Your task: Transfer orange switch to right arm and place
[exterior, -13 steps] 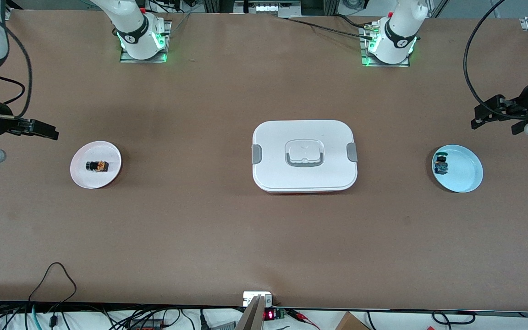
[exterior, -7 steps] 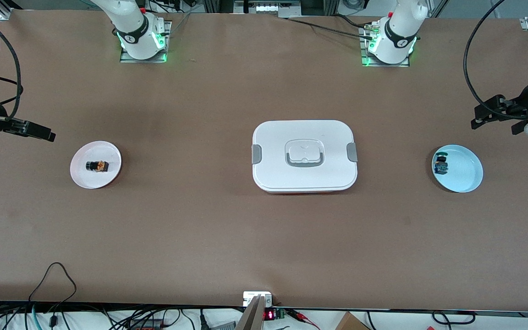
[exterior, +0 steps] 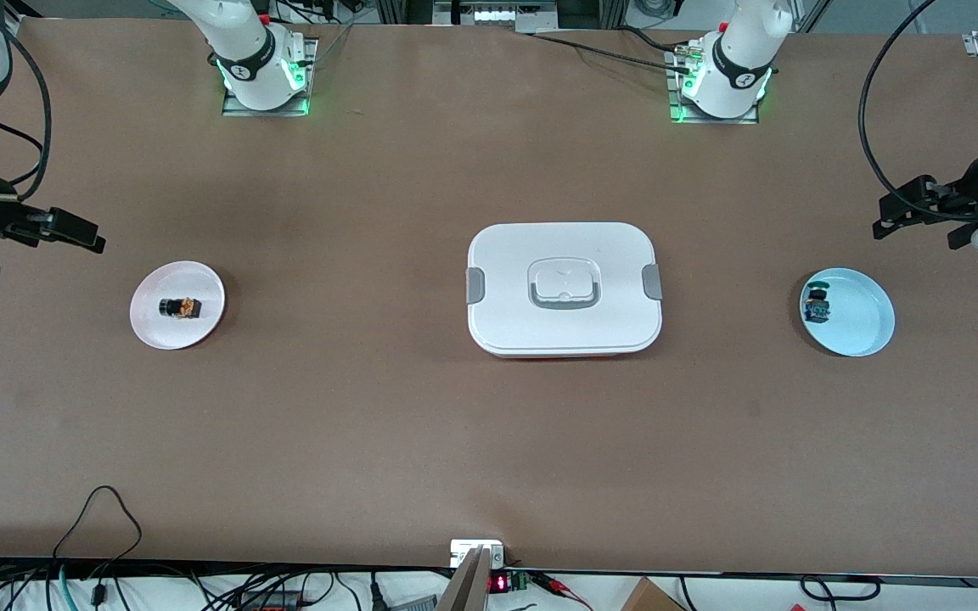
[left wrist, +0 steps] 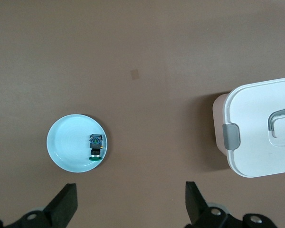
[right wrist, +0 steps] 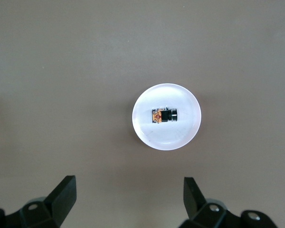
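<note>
The orange switch [exterior: 181, 307] lies on its side on a small white-pink plate [exterior: 175, 335] toward the right arm's end of the table. In the right wrist view the switch [right wrist: 163, 115] lies on the plate [right wrist: 167, 138]. My right gripper [exterior: 73, 229] is open and empty, up over bare table beside that plate; its fingertips [right wrist: 129, 202] are wide apart. My left gripper [exterior: 905, 212] is open and empty, up over the table beside a light blue plate [exterior: 861, 324]; its fingertips [left wrist: 131, 209] are also wide apart.
A blue switch with a green cap [exterior: 816, 307] lies on the light blue plate [left wrist: 66, 147]. A closed white lunch box [exterior: 564, 288] with grey clips stands at the table's middle; its end shows in the left wrist view [left wrist: 261, 128].
The right arm's hand has shifted slightly, ending a little higher in the front view. The switch, plates and left arm have not moved.
</note>
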